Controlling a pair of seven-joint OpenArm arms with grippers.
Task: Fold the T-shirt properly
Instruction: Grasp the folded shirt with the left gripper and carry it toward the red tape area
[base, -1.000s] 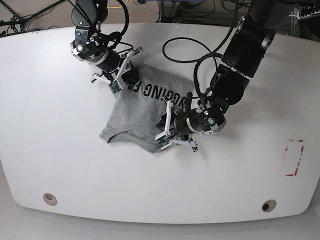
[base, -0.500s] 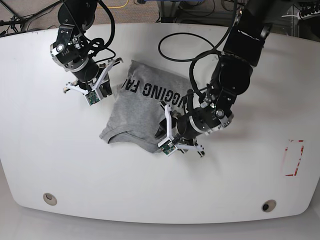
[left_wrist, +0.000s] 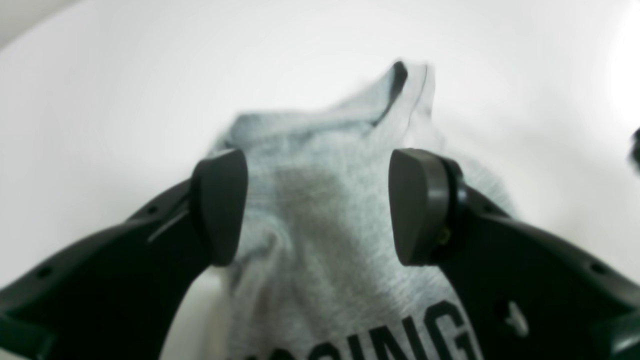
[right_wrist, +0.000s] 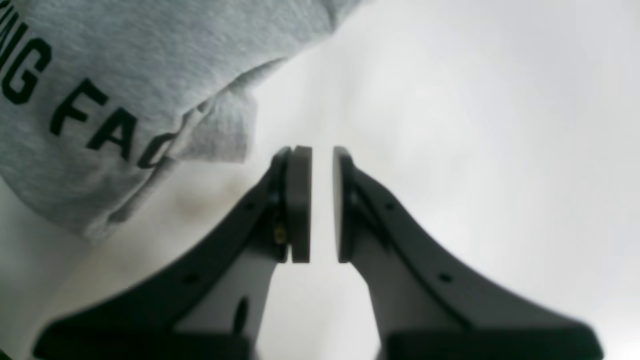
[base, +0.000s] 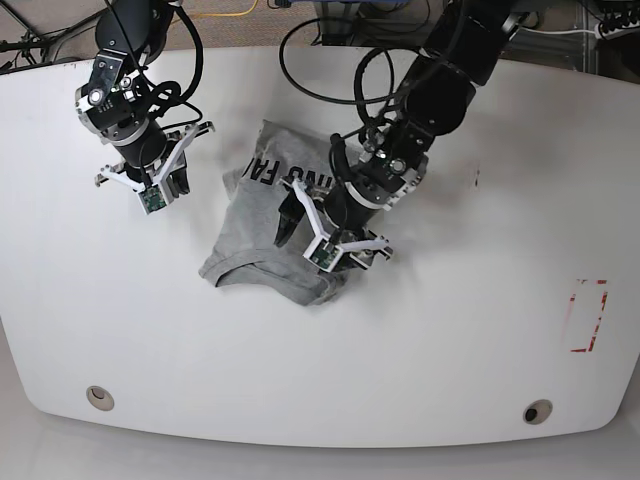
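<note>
Base view: the T-shirt (base: 262, 225) is seen lying crumpled and partly doubled over in the middle of the white table (base: 480, 330), with lettering showing along its upper edge. The left pincer (base: 315, 235) hangs spread over the cloth at centre frame; in the left wrist view its pads (left_wrist: 220, 205) are parted with grey fabric below them and nothing gripped. The right pincer (base: 150, 180) is held at the upper left, off the shirt, nearly clenched and empty, with only a thin gap seen in the right wrist view.

Several layers could be pinched at once if the spread pincer is lowered onto the bunched cloth, and the fold would be dragged askew. The loose hem at lower left could also be rucked further.
</note>
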